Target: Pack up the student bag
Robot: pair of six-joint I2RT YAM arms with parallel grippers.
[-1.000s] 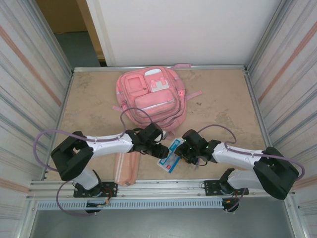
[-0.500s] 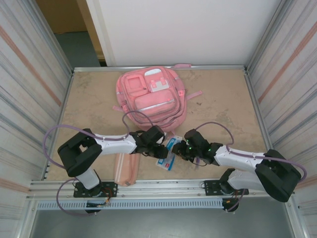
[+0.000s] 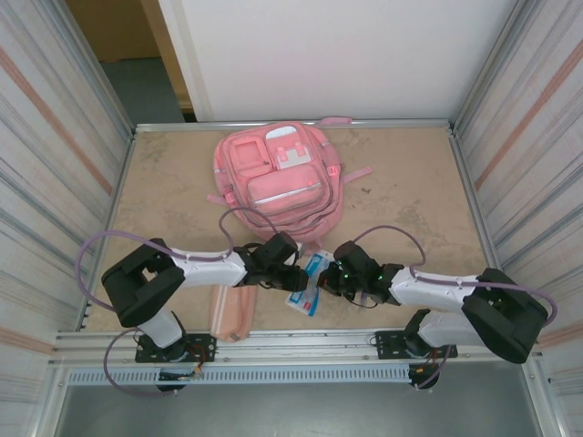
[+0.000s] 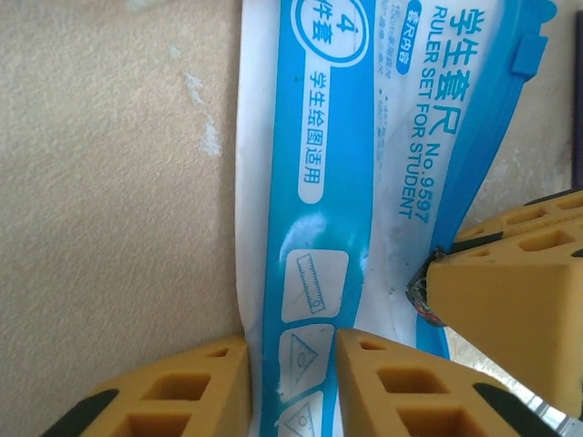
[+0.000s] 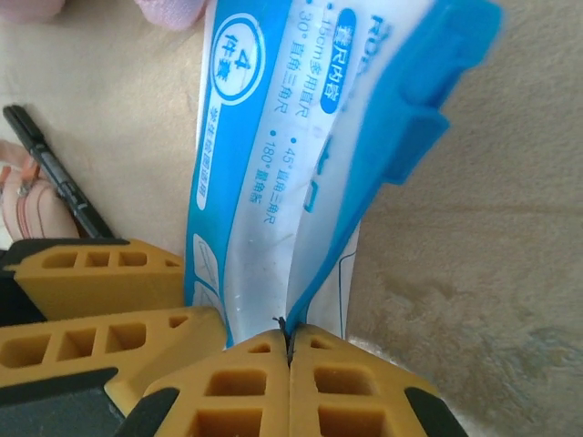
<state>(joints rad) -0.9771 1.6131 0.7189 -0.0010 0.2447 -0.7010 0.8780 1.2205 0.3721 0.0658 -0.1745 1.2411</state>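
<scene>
Left gripper point(image 4: 291, 364) straddles the packet point(image 4: 328, 182); right gripper point(image 5: 290, 350), fingers pressed together, nips its blue edge. Bag point(image 3: 278, 177) at 12 o'clock.

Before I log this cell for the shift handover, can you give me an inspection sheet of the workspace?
Surface: beige table, faint marks.
Job's things: student bag flat at the far side; ruler set packet between the grippers.
Clutter: pink pencil case at the near edge.
Grippers: right gripper shut on the packet's edge; left gripper straddles the packet, grip unclear.
Cables: purple cables arch above the table.
Surroundings: striped side walls, white panel behind.
</scene>
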